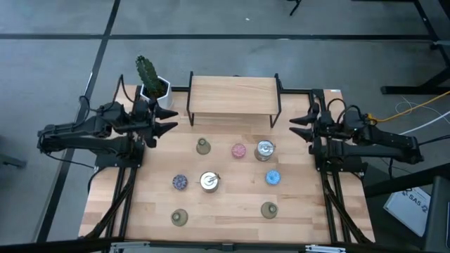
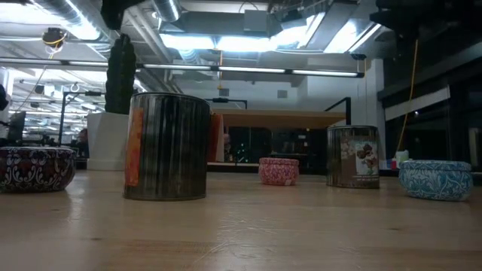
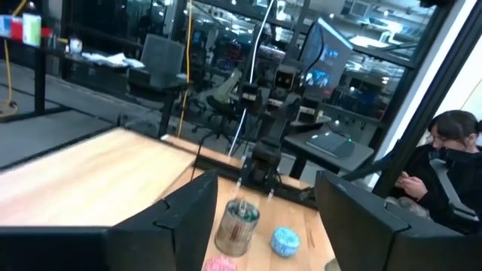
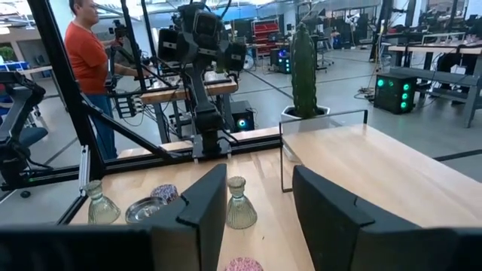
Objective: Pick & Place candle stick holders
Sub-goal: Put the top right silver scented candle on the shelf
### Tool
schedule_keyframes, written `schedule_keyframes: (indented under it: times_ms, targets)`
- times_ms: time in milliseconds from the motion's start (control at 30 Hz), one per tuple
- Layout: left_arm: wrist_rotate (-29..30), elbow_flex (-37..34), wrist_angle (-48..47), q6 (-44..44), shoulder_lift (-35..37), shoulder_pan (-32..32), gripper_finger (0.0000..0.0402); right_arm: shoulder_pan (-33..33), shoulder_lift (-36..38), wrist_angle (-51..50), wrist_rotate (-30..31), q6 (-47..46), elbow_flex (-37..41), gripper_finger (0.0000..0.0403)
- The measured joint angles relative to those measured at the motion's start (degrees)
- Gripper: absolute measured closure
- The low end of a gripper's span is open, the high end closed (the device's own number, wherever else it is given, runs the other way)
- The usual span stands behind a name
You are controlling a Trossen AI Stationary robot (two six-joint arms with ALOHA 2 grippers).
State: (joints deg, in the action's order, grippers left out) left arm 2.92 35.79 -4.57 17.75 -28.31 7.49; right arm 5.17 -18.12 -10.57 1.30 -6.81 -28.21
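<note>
While both arms hover with fingers parted and empty, left gripper [image 1: 171, 119] must descend onto the olive holder [image 1: 203, 146] just ahead; right gripper [image 1: 295, 127] waits.

Three candle stick holders [image 1: 209, 181] upright, scattered apart on table [image 1: 225, 218].

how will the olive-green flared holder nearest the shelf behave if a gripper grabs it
The olive-green flared holder stands on a wide base, so it probably resists tipping. Its narrow neck likely suits a finger pinch, though the translucent glassy look suggests it is slippery and fragile.
</note>
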Motion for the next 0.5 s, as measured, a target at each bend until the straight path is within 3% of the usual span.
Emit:
schedule_keyframes:
  times_ms: [200, 500]
  targets:
    - [-0.02, 5.8, -2.08, -0.12, -2.52, 0.0, 0.0189, 0.0, -1.02, 0.1, 0.02, -0.24, -1.38, 0.0221]
    - [-0.46, 6.58, -0.86, -0.45, -3.67, 0.0, 0.019, -0.02, -1.06, 1.55, -1.89, 0.26, -1.4, 0.0185]
